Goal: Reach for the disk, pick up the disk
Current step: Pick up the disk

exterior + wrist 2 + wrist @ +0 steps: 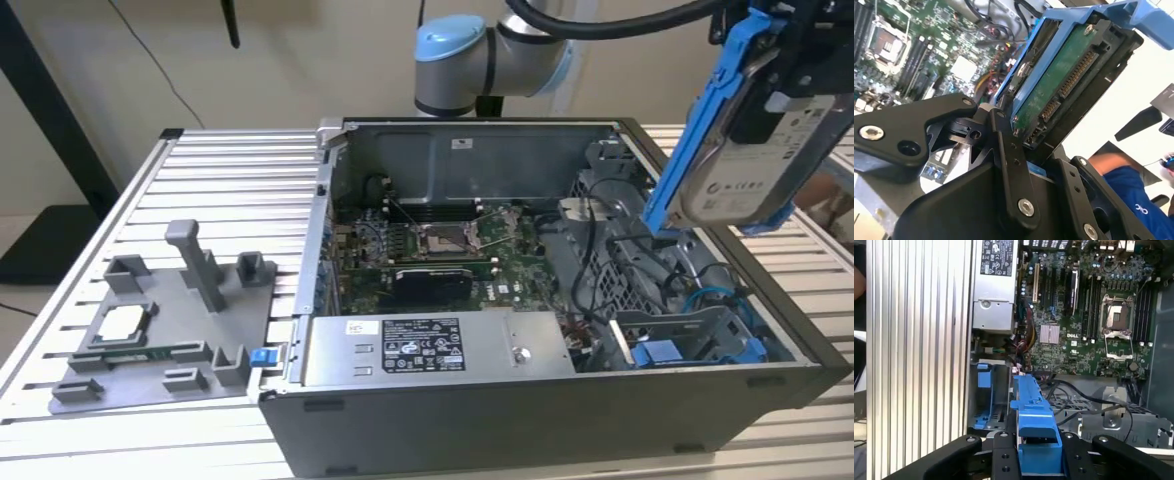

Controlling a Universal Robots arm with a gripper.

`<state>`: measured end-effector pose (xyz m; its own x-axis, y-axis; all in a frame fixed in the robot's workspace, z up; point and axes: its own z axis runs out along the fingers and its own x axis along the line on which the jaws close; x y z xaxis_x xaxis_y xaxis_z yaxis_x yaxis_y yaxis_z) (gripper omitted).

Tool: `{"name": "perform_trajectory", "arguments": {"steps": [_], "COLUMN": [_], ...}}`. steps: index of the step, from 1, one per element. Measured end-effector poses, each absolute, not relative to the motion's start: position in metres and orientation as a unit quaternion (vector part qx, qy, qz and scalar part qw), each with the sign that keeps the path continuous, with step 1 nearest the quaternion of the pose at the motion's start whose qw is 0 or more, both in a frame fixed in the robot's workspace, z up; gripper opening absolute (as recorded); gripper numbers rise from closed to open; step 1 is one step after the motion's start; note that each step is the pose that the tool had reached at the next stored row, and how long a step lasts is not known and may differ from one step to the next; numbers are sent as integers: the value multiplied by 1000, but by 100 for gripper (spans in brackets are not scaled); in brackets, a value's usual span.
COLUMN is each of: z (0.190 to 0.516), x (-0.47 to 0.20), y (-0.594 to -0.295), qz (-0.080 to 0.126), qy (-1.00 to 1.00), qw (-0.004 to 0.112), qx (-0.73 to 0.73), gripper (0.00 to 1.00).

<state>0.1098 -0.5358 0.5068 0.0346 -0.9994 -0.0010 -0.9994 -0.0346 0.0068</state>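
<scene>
— What have you got in the jaws right now?

— Your gripper point(1046, 150) is closed on the disk point(747, 150), holding it by one end. In the second wrist view you see the black fingers point(1009, 165) clamped against the blue rail and the green circuit-board face of the disk point(1059, 85), connector end toward the camera. In the first wrist view the blue rail point(1036, 435) sits between the two black finger links.

— Where does that put the disk?

— Lifted clear, tilted, above the far right corner of the computer case point(534, 420) as the exterior view shows it, its lower end just over the case's open top edge. Nothing touches it but the jaws.

— How much room around it?

— Below it, the drive bay with a blue caddy piece point(661, 355) and a tangle of cables point(627, 240). Toward the exterior view's left, the motherboard point(441, 250) lies open, with the power supply point(427, 350) along the near wall. Beyond the case's left wall, a grey fixture point(160, 330) stands on the slatted table point(200, 160), near the table's left edge and well apart from the disk. The arm's blue-capped joint point(454, 50) rises behind the case's far wall.
</scene>
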Motion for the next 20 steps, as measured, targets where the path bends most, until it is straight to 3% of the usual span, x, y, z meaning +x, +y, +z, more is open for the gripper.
{"name": "perform_trajectory", "arguments": {"steps": [8,20], "z": [500,487], "x": [110,109], "y": [-569,-579], "qz": [-3,-3], "qy": [-697,-718], "qw": [2,2], "qx": [717,696], "gripper": [0,0]}}
